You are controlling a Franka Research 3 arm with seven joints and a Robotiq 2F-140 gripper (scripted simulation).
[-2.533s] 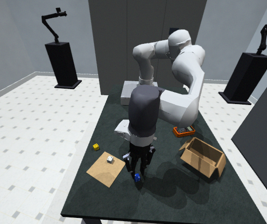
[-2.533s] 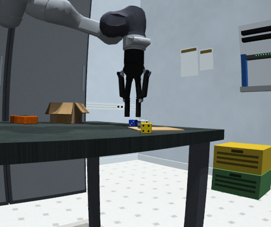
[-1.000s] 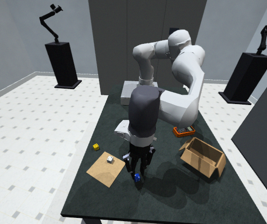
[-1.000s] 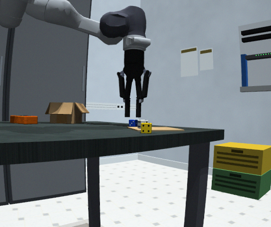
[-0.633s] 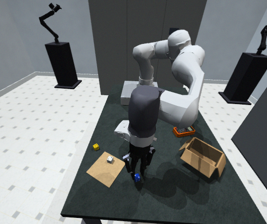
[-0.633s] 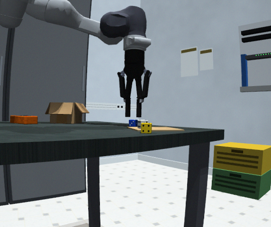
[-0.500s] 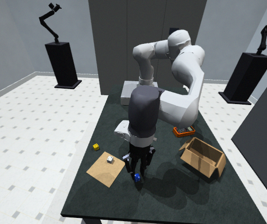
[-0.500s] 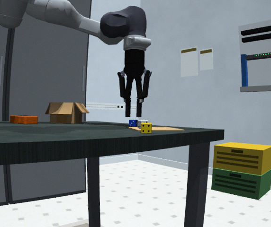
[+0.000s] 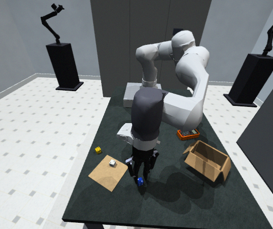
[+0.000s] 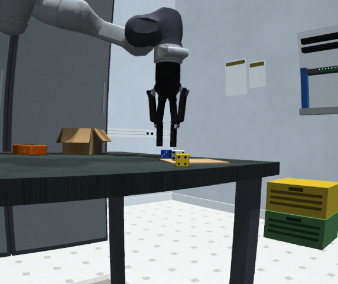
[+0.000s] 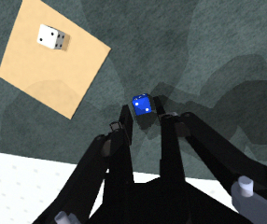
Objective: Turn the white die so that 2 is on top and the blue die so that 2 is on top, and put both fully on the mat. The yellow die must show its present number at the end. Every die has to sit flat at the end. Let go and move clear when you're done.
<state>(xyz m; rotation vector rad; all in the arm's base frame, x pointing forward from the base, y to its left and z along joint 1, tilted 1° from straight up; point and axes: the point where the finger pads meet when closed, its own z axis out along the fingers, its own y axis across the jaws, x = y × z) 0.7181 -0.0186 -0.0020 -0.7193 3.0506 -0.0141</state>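
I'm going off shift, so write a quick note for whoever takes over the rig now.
Gripper: partly open, holding nothing, above the blue die.
Done: white die flat on the mat, 2 up.
Blue die: 2 up, but on the table, off the mat.
Yellow die: off the mat, its top too small to read surely.
Left: put the blue die fully on the mat, flat, 2 up; keep yellow's top number.
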